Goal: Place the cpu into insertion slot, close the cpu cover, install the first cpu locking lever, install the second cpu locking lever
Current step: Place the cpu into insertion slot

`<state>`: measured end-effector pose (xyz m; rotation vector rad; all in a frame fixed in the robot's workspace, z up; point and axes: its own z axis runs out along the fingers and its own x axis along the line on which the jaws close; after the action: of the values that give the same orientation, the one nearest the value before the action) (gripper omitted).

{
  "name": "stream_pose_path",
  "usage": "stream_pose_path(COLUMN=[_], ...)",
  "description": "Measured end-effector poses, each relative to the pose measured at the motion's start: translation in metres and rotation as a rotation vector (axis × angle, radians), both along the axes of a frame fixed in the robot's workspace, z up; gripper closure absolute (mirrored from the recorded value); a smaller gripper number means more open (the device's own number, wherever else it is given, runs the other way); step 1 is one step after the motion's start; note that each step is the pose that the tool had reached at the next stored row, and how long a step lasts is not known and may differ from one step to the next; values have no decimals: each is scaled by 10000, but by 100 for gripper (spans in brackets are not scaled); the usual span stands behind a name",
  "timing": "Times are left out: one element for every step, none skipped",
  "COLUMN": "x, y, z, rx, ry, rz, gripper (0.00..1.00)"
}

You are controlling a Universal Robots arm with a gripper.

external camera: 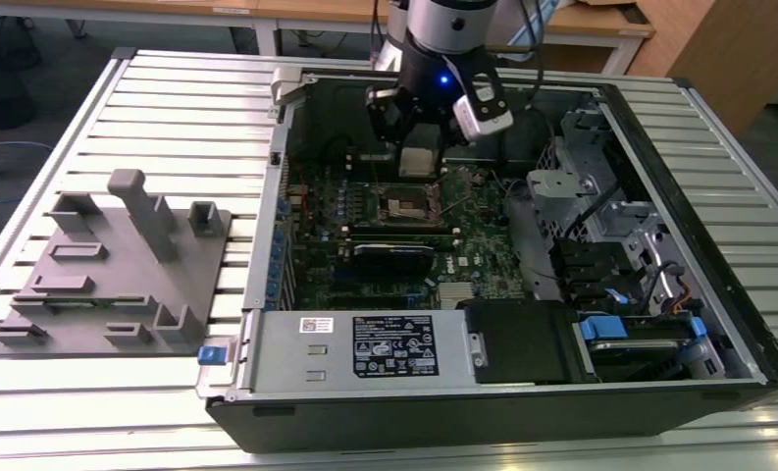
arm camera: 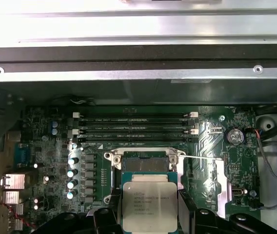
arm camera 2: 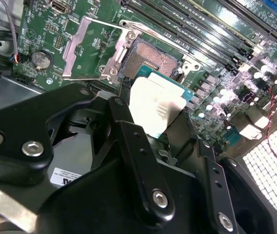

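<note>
**Zero of 4 steps done – cpu (external camera: 419, 163) in the gripper (external camera: 416, 147), above the insertion slot (external camera: 408, 204)**

Nothing's seated so far, by my read. The gripper is clamped on the cpu, fingers (arm camera: 186, 212) pinching two opposite edges. The chip hangs clear of the board (arm camera: 46, 161), over the insertion slot or just to its far side in the exterior view.

The slot is bare: its gold-brown contact field lies open in the second wrist view, no chip in it. The cpu cover (arm camera 2: 92, 46) is swung back off the slot & lies beside it, so step 2 isn't done. One thin lever rod (arm camera: 202, 157) runs along the slot's far edge w/ nothing under it to lock. Both lever steps look undone. So all 4 are left, w/ step 1 in hand.

Orientation: the silver top faces up toward the wrist cams, w/ a green rim showing at one edge. The chip's square, so there's no real long axis. Its edges run approx parallel to the slot's rim in the first wrist view. Level vs tilted to the board – can't tell.
</note>
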<state>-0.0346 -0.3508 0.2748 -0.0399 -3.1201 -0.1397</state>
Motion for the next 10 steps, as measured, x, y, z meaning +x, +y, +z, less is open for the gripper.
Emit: stream_pose_path(x=[0, 0, -1, -1, -1, -1, -1, -1, -1, -1], y=[0, 0, 0, 0, 1, 0, 0, 0, 0, 0], z=[-7, -15, -23, -31, -37, -39, -38, -39, -39, -39], rx=[0, 0, 0, 0, 1, -2, -2, -2, -2, -1], ry=[0, 0, 0, 0, 0, 1, 1, 1, 1, 1], rz=[0, 0, 0, 0, 0, 0, 0, 0, 0, 0], gripper=[46, 46, 46, 46, 46, 46, 46, 46, 46, 46])
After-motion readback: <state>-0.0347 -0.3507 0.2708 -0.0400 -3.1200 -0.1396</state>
